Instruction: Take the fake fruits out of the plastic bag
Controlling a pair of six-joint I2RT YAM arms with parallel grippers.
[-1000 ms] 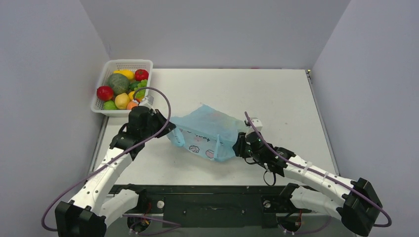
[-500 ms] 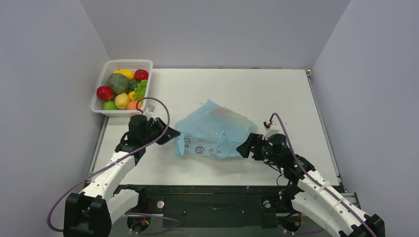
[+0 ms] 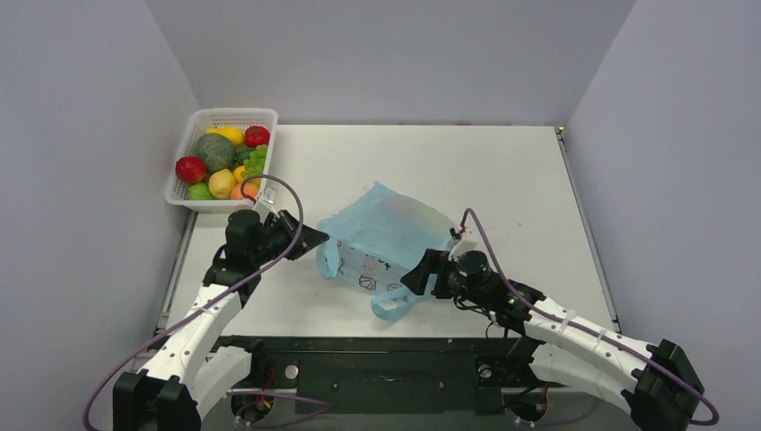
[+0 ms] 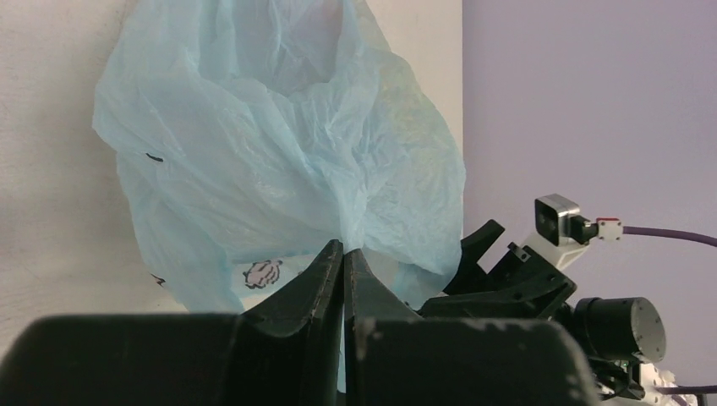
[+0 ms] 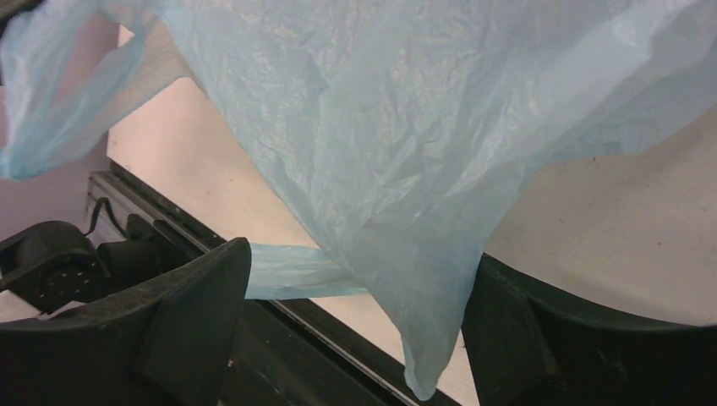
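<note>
Plain lavender-grey walls [image 3: 386, 54] enclose an evenly lit white table [image 3: 502, 171] at nine, twelve and three o'clock.

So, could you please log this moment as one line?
left gripper: shut on plastic bag | right gripper: open, straddling bag fabric | bag contents: unclear

The crinkled, translucent light-blue plastic bag [image 3: 388, 235] is heaped mid-desk [image 3: 511, 171], one loop handle [image 3: 389, 307] trailed nearward; fake fruits [image 3: 400, 206] are glimpsed faintly orange inside.
</note>
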